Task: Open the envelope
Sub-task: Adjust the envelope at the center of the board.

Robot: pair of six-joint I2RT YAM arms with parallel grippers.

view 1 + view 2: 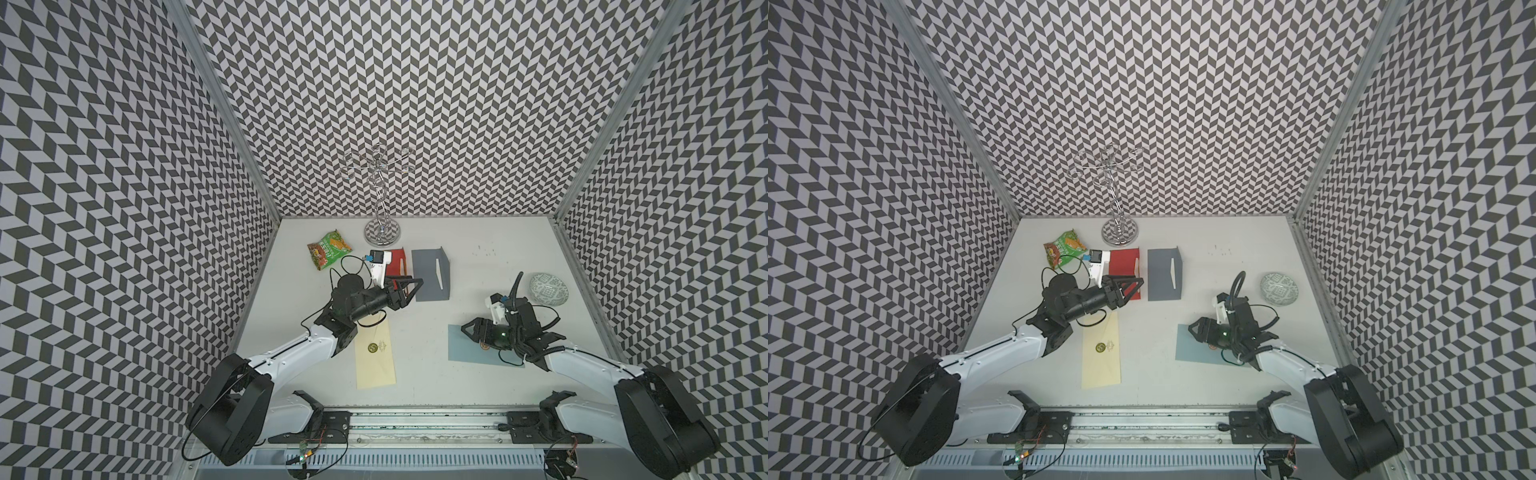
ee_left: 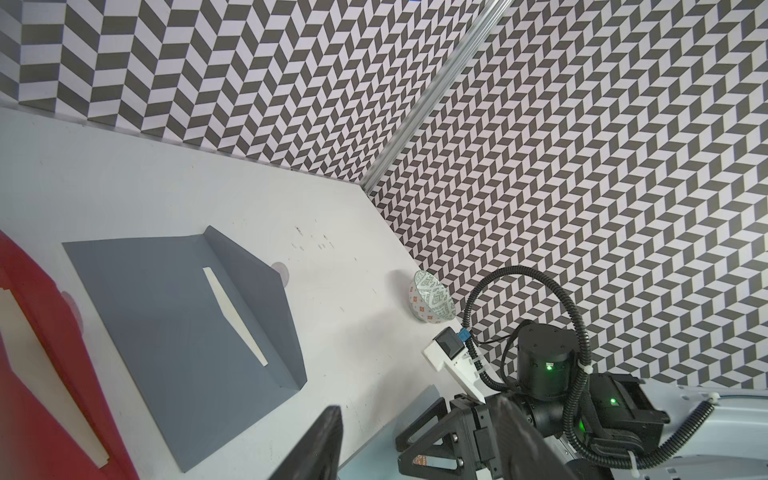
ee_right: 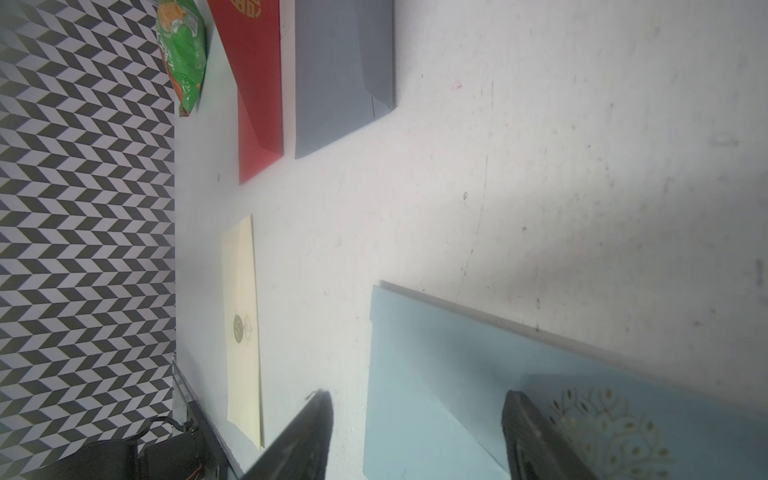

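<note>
Several envelopes lie on the table. A grey one (image 1: 430, 274) (image 2: 166, 332) has its flap raised, and a red one (image 1: 401, 259) (image 2: 33, 374) lies beside it. A cream envelope (image 1: 376, 361) (image 3: 243, 332) with a round seal lies near the front. A light blue envelope (image 1: 465, 349) (image 3: 457, 374) lies to the right. My left gripper (image 1: 411, 291) (image 2: 419, 440) hangs open and empty above the near edges of the red and grey envelopes. My right gripper (image 1: 467, 328) (image 3: 415, 424) stands open over the light blue envelope's left end, holding nothing.
A patterned bowl (image 1: 548, 289) sits near the right wall. A green snack bag (image 1: 329, 249) lies at the back left, and a chrome stand (image 1: 381, 232) rises at the back centre. Patterned walls close three sides.
</note>
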